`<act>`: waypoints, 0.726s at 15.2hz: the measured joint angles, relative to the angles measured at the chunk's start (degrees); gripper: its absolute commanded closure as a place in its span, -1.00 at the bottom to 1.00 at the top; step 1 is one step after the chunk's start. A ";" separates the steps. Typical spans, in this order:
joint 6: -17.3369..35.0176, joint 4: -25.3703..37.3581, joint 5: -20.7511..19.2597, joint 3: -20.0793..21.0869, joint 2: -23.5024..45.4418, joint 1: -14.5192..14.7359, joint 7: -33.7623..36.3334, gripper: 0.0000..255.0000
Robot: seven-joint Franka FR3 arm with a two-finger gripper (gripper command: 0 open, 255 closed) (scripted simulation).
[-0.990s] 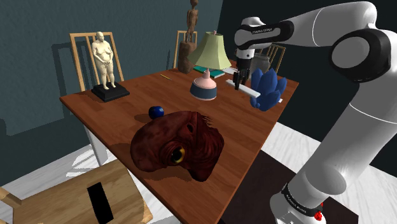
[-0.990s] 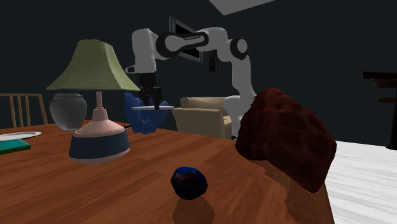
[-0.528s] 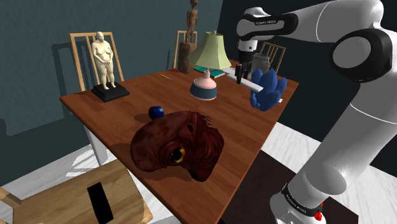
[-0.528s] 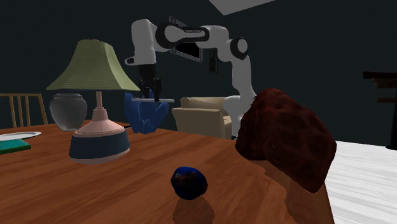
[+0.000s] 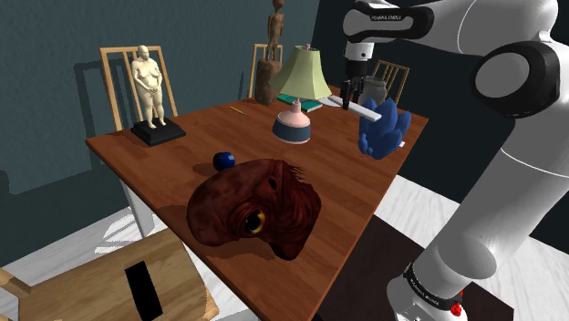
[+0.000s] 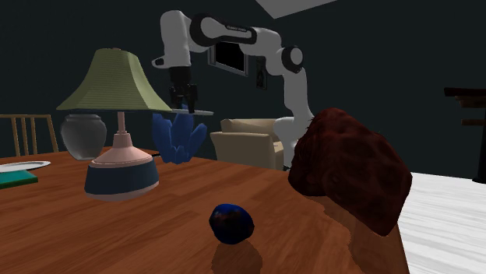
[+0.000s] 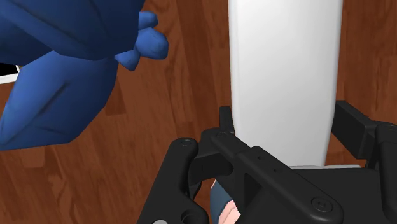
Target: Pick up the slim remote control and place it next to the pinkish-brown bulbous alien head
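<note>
White remote (image 5: 369,112) clamped in tool (image 5: 347,100), above surface (image 5: 182,155); carry step. Nxt: move to red-brown head (image 5: 255,208), set beside.

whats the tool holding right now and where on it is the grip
The tool is shut on the slim white remote control, gripping its long edges toward one end; the rest juts out free.

- Alien head (image 5: 255,208) on the table's (image 5: 178,169) near part, ball (image 5: 223,160) just behind it.
- Lamp (image 5: 296,100) farther back; crystal cluster (image 5: 383,132) to its right (shoulder view), remote (image 5: 365,110) above that.
- 1 figurine (image 5: 150,91) at the left corner.
</note>
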 measured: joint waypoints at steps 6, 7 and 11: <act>-4.91 6.02 0.25 -0.12 1.10 -0.17 -0.61 1.00; -5.65 6.81 0.26 -0.13 1.16 -0.18 -0.66 1.00; -9.14 11.18 0.48 -0.16 2.06 -0.26 -0.96 1.00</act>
